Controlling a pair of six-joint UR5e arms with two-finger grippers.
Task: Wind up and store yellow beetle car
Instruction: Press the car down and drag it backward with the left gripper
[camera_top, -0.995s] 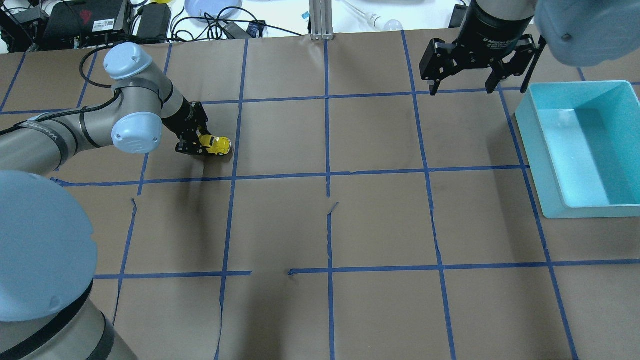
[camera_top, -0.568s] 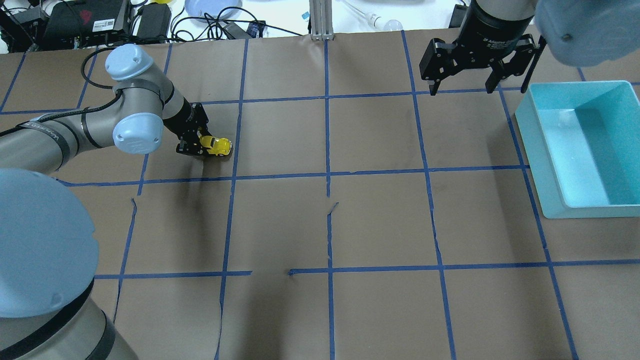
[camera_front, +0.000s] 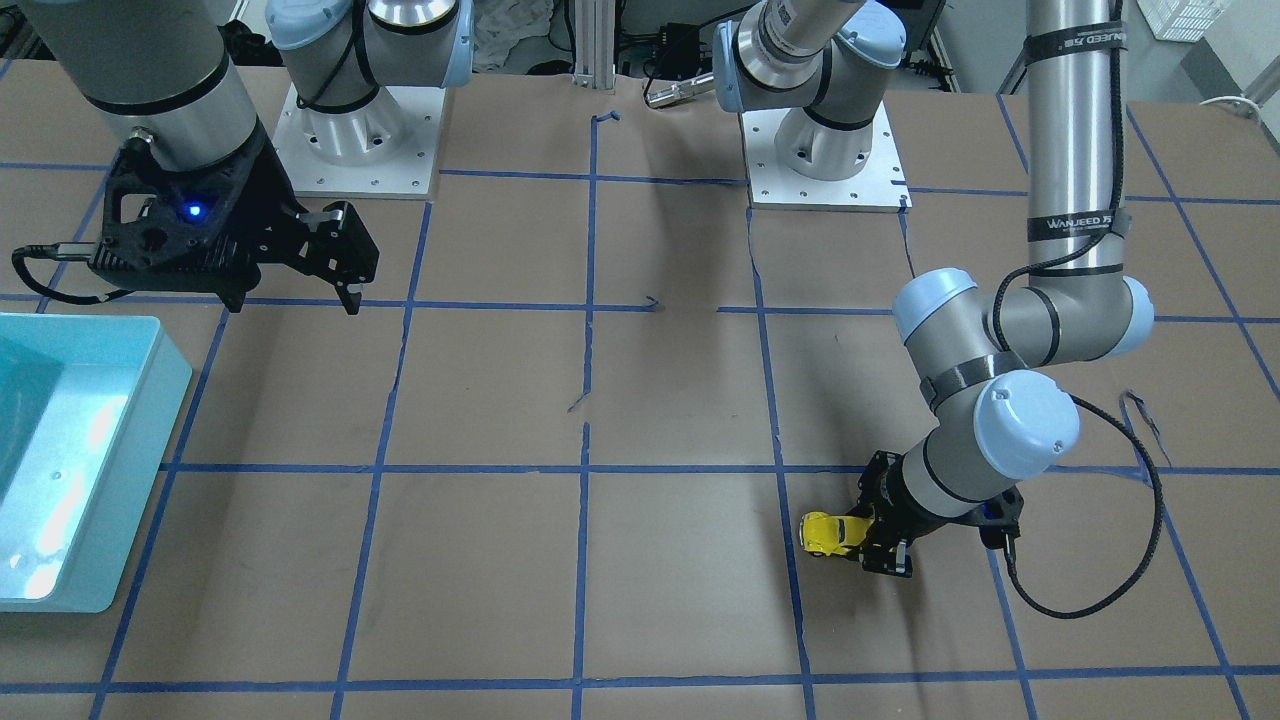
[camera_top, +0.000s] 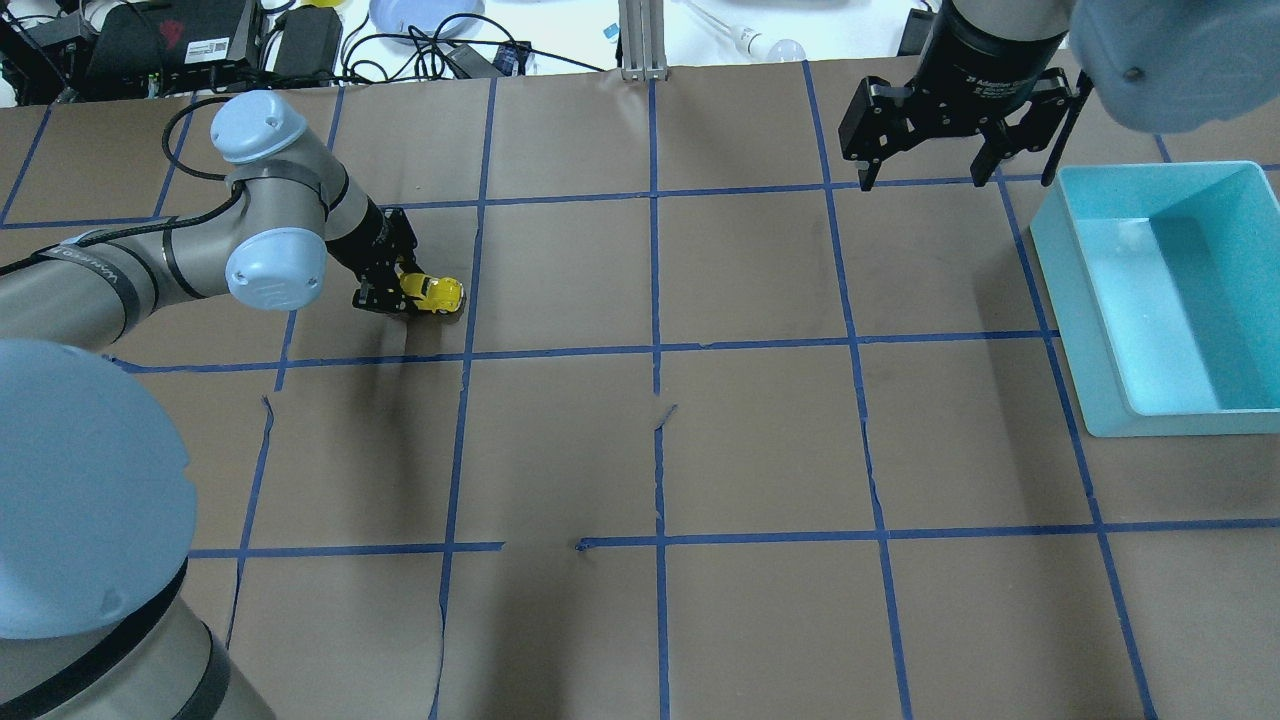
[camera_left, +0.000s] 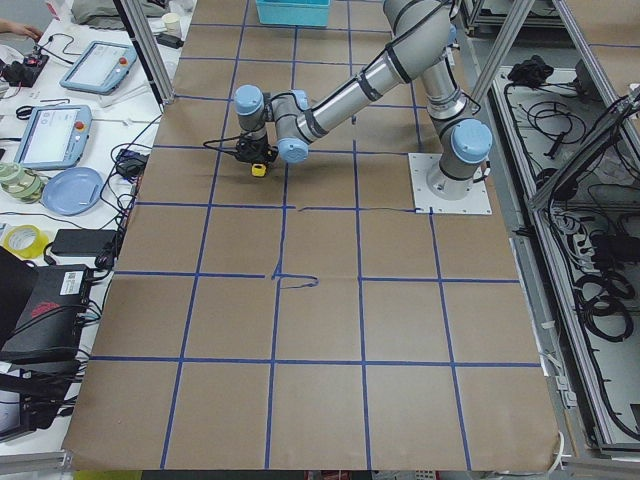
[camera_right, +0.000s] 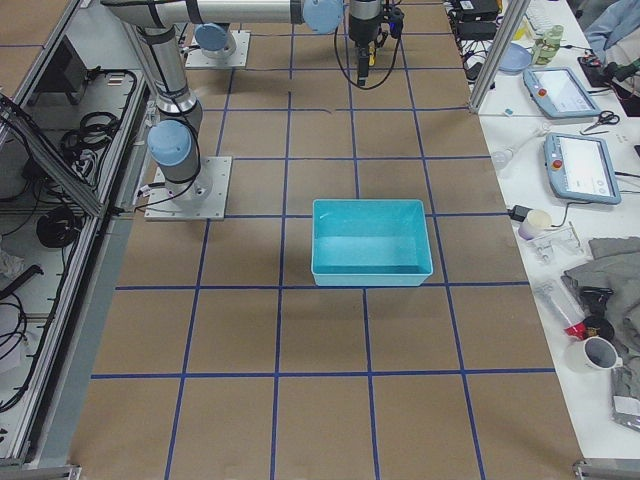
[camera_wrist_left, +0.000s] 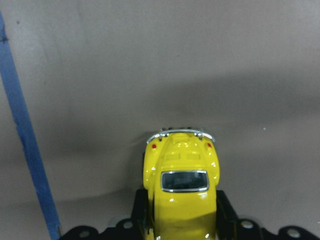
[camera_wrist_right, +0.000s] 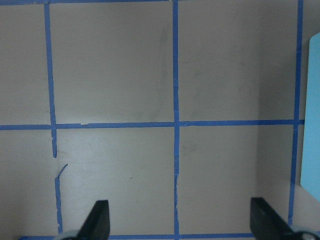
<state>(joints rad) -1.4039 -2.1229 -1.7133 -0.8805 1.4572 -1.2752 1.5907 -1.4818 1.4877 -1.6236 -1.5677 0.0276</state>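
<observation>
Brown-paper tabletop (camera_top: 760, 440), blue tape grid. Left gripper (camera_top: 403, 288) is clamped on the yellow beetle car (camera_top: 437, 292), low at the paper, well apart from the teal bin (camera_top: 1180, 423). Its wrist view shows fingers (camera_wrist_left: 226, 207) flanking the body. Right gripper (camera_wrist_right: 182, 222) is spread wide and empty, beside the bin.

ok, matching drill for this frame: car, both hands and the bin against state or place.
Things:
1. yellow beetle car
2. left hand
3. right hand
4. teal bin

States or places:
A. open, above bare brown paper
B. on the robot's right, near the right hand
C. shut on the car
D. gripped at its sides

Pairs: 1-D, 2-C, 3-A, 4-B
</observation>
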